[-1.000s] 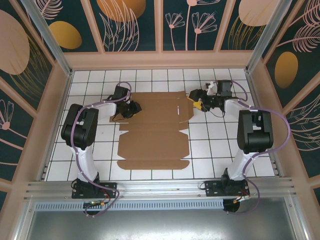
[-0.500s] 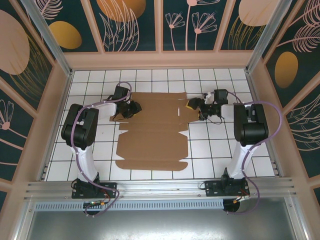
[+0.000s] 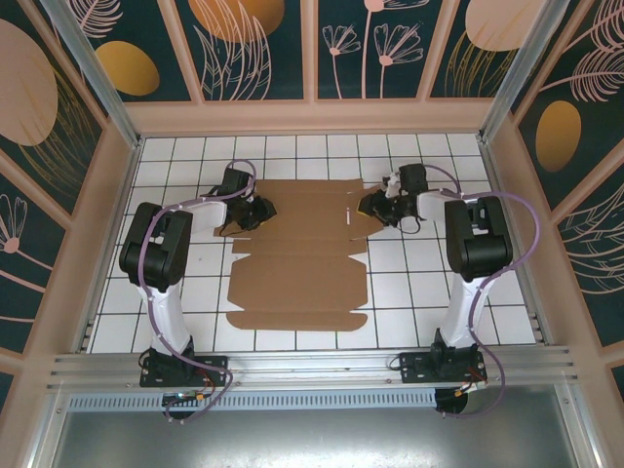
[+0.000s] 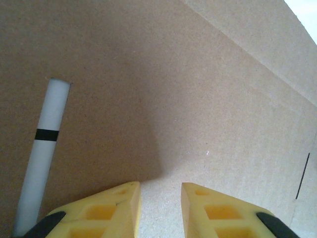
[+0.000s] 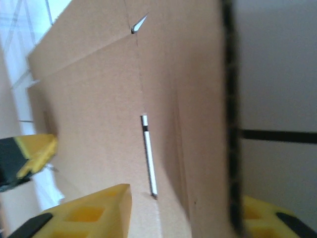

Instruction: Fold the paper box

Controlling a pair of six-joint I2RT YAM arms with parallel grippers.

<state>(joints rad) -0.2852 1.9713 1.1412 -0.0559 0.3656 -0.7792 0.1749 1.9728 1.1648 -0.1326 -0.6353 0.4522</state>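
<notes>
The paper box (image 3: 297, 263) lies flat and unfolded on the white tiles, a brown die-cut sheet with flaps and slots. My left gripper (image 3: 261, 214) rests on its upper left part. In the left wrist view the yellow fingertips (image 4: 124, 201) stand a narrow gap apart over the bare cardboard (image 4: 148, 89), with nothing between them. My right gripper (image 3: 374, 207) is at the sheet's upper right edge. Its jaws (image 5: 185, 198) straddle a raised flap edge (image 5: 229, 124), one finger (image 5: 99, 210) over the cardboard face, the other partly hidden behind the edge. The jaws look apart from the flap.
Bare white tiled table (image 3: 419, 292) stretches on both sides of the sheet. Dark patterned walls in beige frames close in the table at the back and sides. A metal rail (image 3: 312, 369) runs along the near edge by the arm bases. A narrow slot (image 4: 47, 148) in the cardboard shows tile beneath.
The right arm has lowered its gripper at the sheet's upper right edge. The sheet has shifted slightly left. The left arm has stayed put.
</notes>
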